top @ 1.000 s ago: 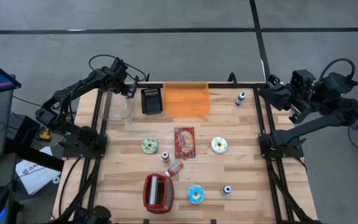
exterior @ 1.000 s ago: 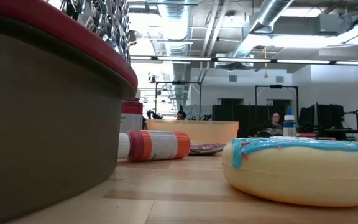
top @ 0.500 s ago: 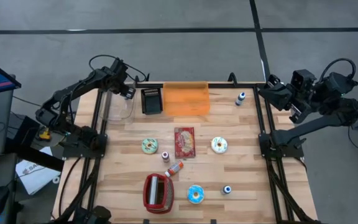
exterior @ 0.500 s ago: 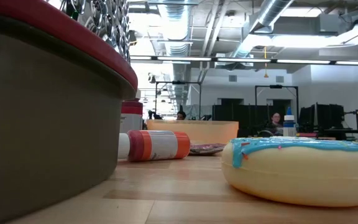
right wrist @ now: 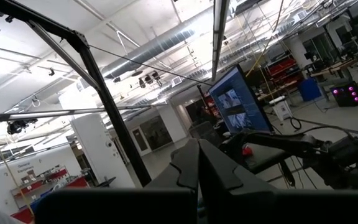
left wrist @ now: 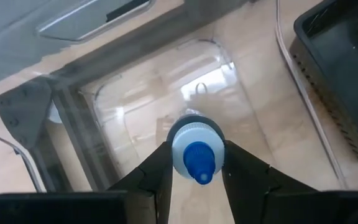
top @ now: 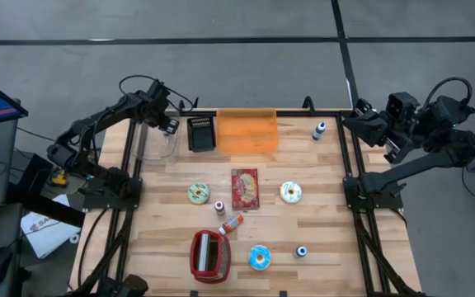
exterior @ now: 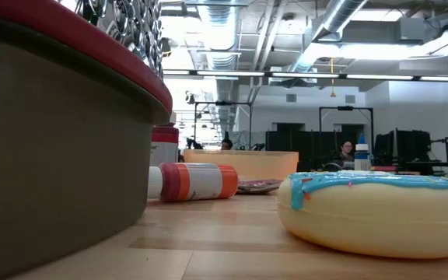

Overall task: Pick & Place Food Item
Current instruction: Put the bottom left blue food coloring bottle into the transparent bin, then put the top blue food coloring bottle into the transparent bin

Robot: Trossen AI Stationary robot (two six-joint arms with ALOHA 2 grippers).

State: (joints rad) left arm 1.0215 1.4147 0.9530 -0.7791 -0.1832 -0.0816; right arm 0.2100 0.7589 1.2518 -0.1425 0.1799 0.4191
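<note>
Left gripper point(left wrist: 196, 163) clamps blue-capped bottle point(left wrist: 196, 149) btwn fingers, above clear container point(left wrist: 166, 93).

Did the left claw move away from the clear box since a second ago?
No. In the high view the left claw is over the same corner of the clear box, beside the black tray, holding the small bottle.
</note>
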